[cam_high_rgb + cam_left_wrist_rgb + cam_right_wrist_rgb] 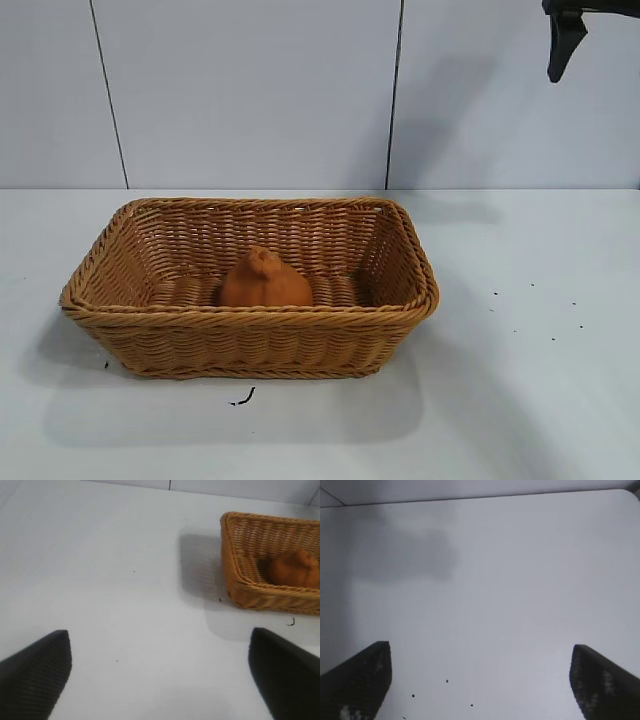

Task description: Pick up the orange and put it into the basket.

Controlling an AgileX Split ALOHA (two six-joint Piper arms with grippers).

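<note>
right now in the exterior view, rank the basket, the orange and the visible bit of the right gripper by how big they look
1. the basket, by far the largest
2. the orange, sitting inside it
3. the right gripper, only a dark tip showing at the top corner, so its true size is unsure

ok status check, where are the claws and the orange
Left claw open, over bare table. Right claw open, raised clear at the right. Orange resting inside basket. Nothing in the way.

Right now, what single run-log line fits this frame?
orange: inside basket | left gripper: open, empty, above table | right gripper: open, empty, raised away from basket | task: placed
</note>
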